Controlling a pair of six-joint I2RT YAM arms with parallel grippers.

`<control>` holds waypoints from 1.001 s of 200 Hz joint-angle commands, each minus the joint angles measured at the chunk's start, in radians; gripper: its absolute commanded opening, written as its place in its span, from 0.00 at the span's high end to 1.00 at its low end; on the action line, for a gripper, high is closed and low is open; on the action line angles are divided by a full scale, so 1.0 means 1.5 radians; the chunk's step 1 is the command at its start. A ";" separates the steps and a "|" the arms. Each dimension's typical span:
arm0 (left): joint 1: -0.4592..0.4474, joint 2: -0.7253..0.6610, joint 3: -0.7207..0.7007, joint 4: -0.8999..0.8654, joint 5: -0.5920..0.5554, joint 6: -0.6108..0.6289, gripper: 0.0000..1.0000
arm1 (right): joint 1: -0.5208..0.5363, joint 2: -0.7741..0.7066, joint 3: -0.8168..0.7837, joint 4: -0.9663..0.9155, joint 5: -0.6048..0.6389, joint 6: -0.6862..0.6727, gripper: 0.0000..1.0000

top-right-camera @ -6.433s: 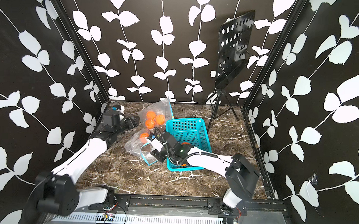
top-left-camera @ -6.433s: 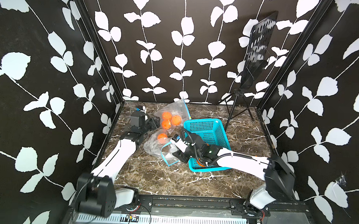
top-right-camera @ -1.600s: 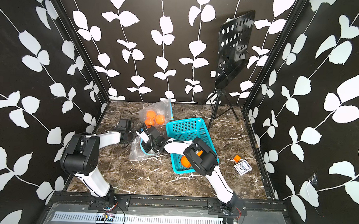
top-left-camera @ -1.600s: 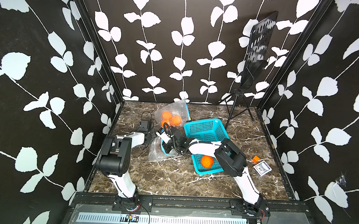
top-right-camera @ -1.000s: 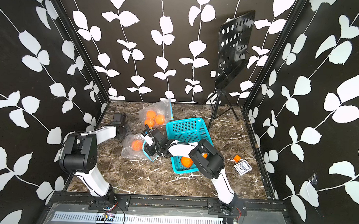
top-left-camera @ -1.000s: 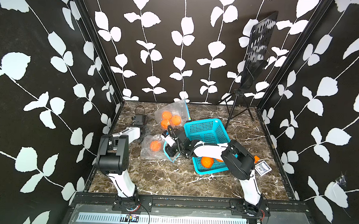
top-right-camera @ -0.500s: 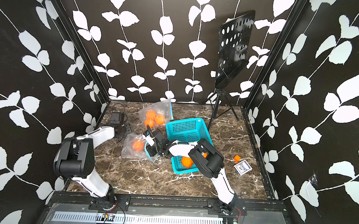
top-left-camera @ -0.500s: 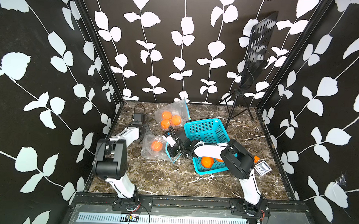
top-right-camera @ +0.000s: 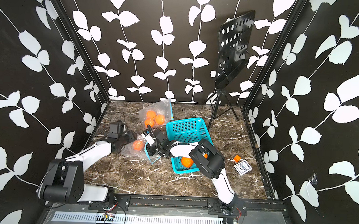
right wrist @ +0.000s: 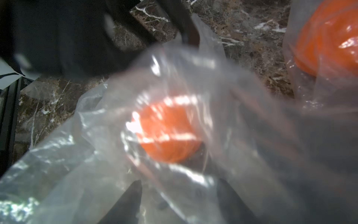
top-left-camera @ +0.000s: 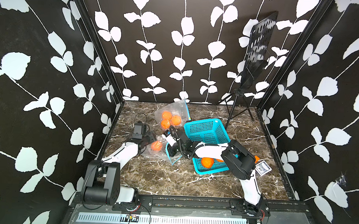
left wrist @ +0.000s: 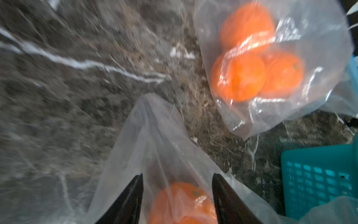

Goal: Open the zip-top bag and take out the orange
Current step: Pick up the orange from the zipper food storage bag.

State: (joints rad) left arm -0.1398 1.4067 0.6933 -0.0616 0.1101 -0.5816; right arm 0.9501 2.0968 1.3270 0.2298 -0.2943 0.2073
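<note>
A clear zip-top bag (top-left-camera: 155,153) lies left of the basket, holding one orange (top-left-camera: 156,145). My left gripper (top-left-camera: 150,138) is at the bag's closed end. In the left wrist view it (left wrist: 177,177) stands open, its fingers either side of that orange (left wrist: 182,201), with the film between them and the fruit. My right gripper (top-left-camera: 170,150) is at the bag's blue zip mouth. In the right wrist view it (right wrist: 178,181) is open under crumpled film, and the orange (right wrist: 168,133) lies ahead of it, not between the jaws.
A second clear bag (top-left-camera: 171,112) with three oranges (top-left-camera: 170,119) sits behind. The blue basket (top-left-camera: 203,122) to the right holds an orange (top-left-camera: 207,162). A card deck (top-left-camera: 262,167) and a small orange block (top-left-camera: 256,159) lie right of it. A music stand (top-left-camera: 258,53) stands back right.
My left gripper has come from the back left toward the bag, and its jaws have gone from wide open to less open around the orange. The right gripper has stayed at the bag's mouth.
</note>
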 commanded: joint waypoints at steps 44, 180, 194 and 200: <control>0.001 0.095 0.000 0.064 0.022 0.001 0.62 | 0.004 0.023 0.055 0.016 -0.019 -0.020 0.36; -0.029 0.094 -0.028 0.063 -0.024 0.013 1.00 | 0.022 0.108 0.131 -0.104 -0.040 -0.016 0.36; -0.029 0.095 -0.031 0.069 -0.016 0.012 1.00 | 0.017 0.121 0.143 -0.099 -0.047 -0.014 0.38; -0.029 0.097 -0.031 0.070 -0.015 0.011 1.00 | 0.017 0.130 0.154 -0.108 -0.045 -0.014 0.38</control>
State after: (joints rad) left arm -0.1741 1.5772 0.6701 0.0772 0.0864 -0.5755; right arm 0.9810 2.2166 1.5269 0.1371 -0.3580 0.1932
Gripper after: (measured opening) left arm 0.046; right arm 0.621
